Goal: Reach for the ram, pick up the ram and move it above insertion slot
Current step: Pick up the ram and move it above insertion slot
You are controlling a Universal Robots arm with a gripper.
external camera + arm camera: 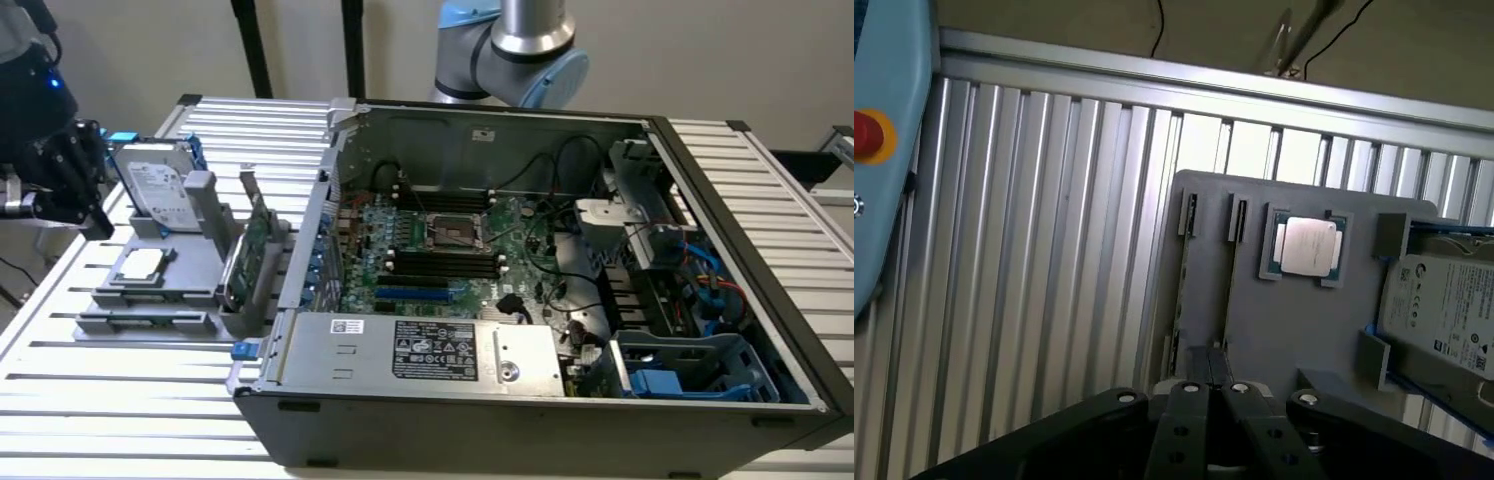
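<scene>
Open computer case (534, 250) at the exterior view's right, grey holder (1294, 330) just beside it, carrying a hard drive (154, 185), a processor (1309, 245) and a green expansion card (247, 262). The ram (1230, 290) seems to be the thin strip edge-on in the holder's slot. The gripper (1209, 388) hangs above the holder, pointing down, fingers pressed together.

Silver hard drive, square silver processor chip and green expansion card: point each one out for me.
Silver hard drive (150, 183), exterior view, middle of its label.
Square silver processor chip (1308, 246), wrist view, centre of its metal lid.
Green expansion card (246, 262), exterior view, its green board face.
</scene>
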